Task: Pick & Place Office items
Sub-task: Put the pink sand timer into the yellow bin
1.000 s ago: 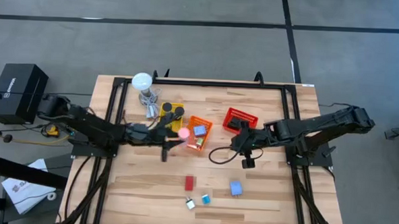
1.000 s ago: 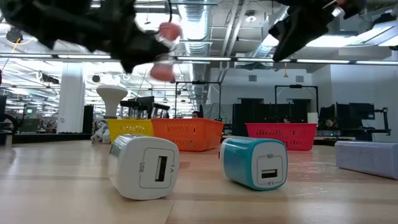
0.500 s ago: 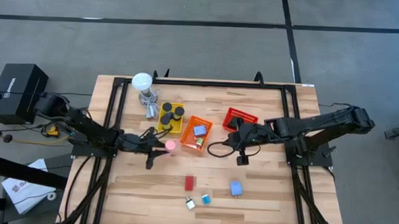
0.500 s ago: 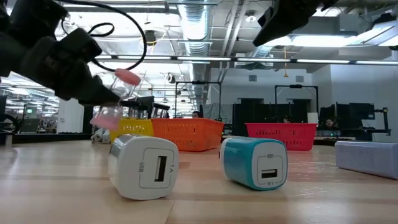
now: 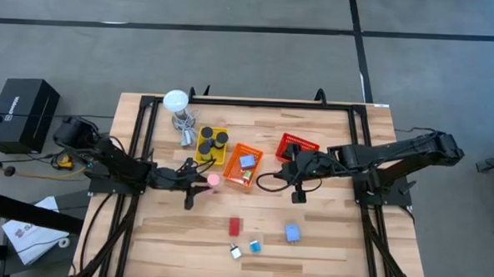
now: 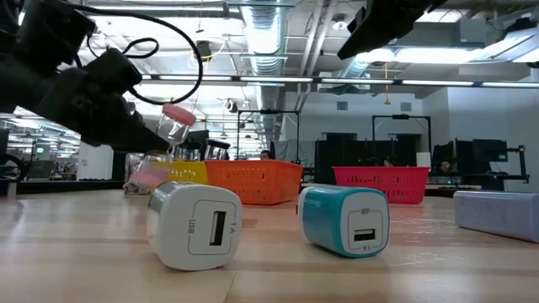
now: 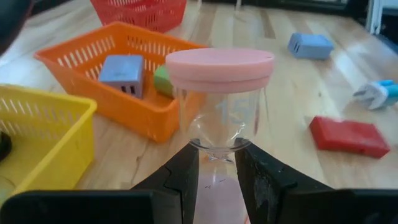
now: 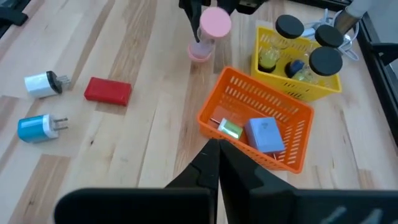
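Observation:
A clear hourglass (image 7: 219, 99) with pink caps is in my left gripper (image 7: 217, 180), which is shut on it just left of the orange basket (image 5: 244, 165). In the high view the hourglass (image 5: 213, 180) shows as a pink spot at the gripper's (image 5: 202, 180) tip. My right gripper (image 8: 215, 163) hangs shut and empty above the table, between the orange basket and the red basket (image 5: 297, 146). Loose on the table lie a red flat rectangle (image 5: 235, 226), a light-blue block (image 5: 292, 232), a white charger (image 5: 236, 252) and a teal charger (image 5: 255, 247). My left gripper pinches the hourglass at its narrow waist (image 7: 219, 149), one finger on either side. The fingers come nearly level from the table's left and lie across the glass. The hourglass leans, upper pink cap (image 6: 178, 113) high, lower cap (image 6: 152, 174) near the tabletop; whether it touches, I cannot tell.
The yellow basket (image 5: 212, 145) holds black-capped pieces; the orange basket holds a blue block (image 8: 263, 134) and a green piece (image 8: 229, 130). A white round-headed stand (image 5: 177, 102) is at the far left. Bare wood lies along the table's near edge.
My left gripper has come down and back toward the table's left and near edge, away from the orange basket, carrying the hourglass from well above the table to just over it. The hourglass stays tilted in the hold.

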Controlling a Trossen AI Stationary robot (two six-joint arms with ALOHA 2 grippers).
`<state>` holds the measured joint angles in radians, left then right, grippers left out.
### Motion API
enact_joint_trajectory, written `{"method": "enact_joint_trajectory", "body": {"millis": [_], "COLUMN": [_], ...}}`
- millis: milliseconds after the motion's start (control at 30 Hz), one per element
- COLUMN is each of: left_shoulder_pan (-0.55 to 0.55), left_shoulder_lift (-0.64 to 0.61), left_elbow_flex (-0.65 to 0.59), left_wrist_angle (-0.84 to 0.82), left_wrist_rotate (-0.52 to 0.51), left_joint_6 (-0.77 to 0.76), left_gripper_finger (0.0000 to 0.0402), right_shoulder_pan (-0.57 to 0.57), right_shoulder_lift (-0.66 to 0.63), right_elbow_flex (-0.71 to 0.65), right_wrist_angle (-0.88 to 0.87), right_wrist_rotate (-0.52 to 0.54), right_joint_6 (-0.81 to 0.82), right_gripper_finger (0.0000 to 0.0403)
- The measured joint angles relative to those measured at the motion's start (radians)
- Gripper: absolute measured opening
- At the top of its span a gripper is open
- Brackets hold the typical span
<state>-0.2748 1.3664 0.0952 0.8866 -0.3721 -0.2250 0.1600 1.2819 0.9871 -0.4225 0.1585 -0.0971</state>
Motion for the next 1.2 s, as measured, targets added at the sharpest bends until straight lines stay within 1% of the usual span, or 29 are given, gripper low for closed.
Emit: {"method": "enact_joint_trajectory", "body": {"millis": [233,533,600,733,1033,1200], "left_shoulder_pan": [0.000,0.000,0.000,0.000,0.000,0.000], "left_shoulder_lift": [0.090,0.093,0.093,0.093,0.093,0.090], "left_elbow_flex": [0.002,0.001,0.001,0.000,0.000,0.000], "left_wrist_angle": [0.032,0.041,0.040,0.023,0.027,0.036], "left_wrist_rotate": [-0.006,-0.004,-0.004,0.002,0.005,0.006], "left_joint_6": [-0.025,-0.020,-0.020,-0.019,-0.042,-0.075], "left_gripper_finger": [0.0095,0.0096,0.0101,0.0129,0.0220,0.0251], "right_shoulder_pan": [0.000,0.000,0.000,0.000,0.000,0.000], "right_shoulder_lift": [0.000,0.000,0.000,0.000,0.000,0.000], "right_elbow_flex": [0.000,0.000,0.000,0.000,0.000,0.000], "right_wrist_angle": [-0.003,-0.013,-0.014,-0.014,-0.015,-0.018], "right_wrist_rotate": [0.000,0.000,0.000,0.000,0.000,-0.001], "right_joint_6": [-0.008,-0.008,-0.008,-0.008,-0.008,-0.008], "right_gripper_finger": [0.0000,0.0000,0.0000,0.0000,0.0000,0.0000]}}
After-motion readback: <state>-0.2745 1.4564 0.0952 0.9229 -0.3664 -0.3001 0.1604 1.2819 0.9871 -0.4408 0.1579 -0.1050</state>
